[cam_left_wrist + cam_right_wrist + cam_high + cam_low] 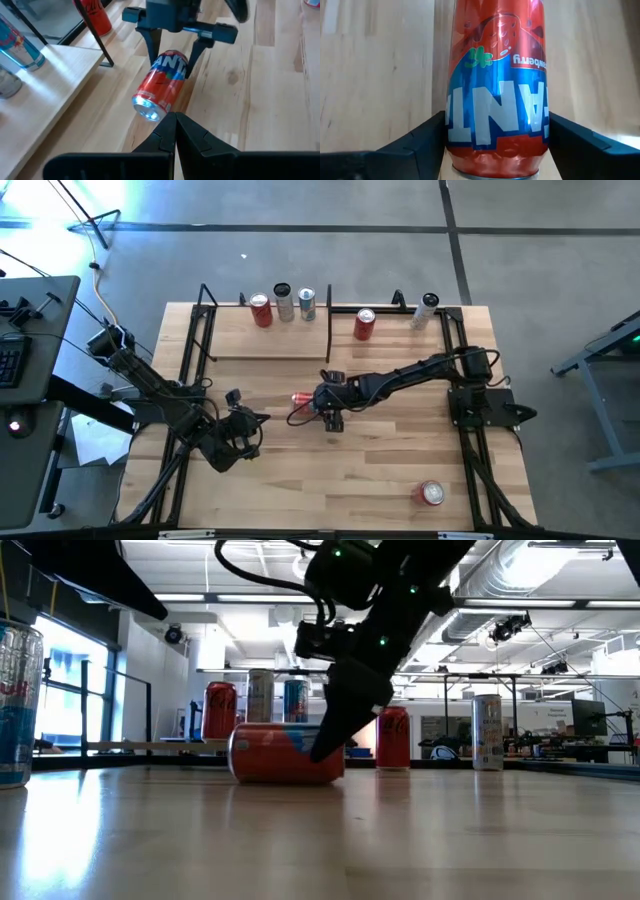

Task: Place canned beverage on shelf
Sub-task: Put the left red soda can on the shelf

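Observation:
A red and blue Fanta can (303,398) lies on its side on the plank table, at mid-table in front of the shelf (262,342). My right gripper (320,400) reaches in from the table's right and is shut on the can. The can also shows in the low view (280,752) and the left wrist view (160,90). My left gripper (175,122) is shut and empty. It hovers near the table's left front (255,426), pointing at the can's silver end. The pale wood shelf carries three upright cans (284,304). My right gripper pinches the can's round wall (465,145) between its two fingers, near the end that faces the table's right. The fingers (154,47) come slanting down from the right and stand one on each side of the can. The can lies on its side on the table.
A red can (364,324) stands on the table just right of the shelf's upright end panel (328,320). A white and black can (426,311) stands at the far right. Another red can (432,493) stands near the right front edge. Black frame bars run along both table sides.

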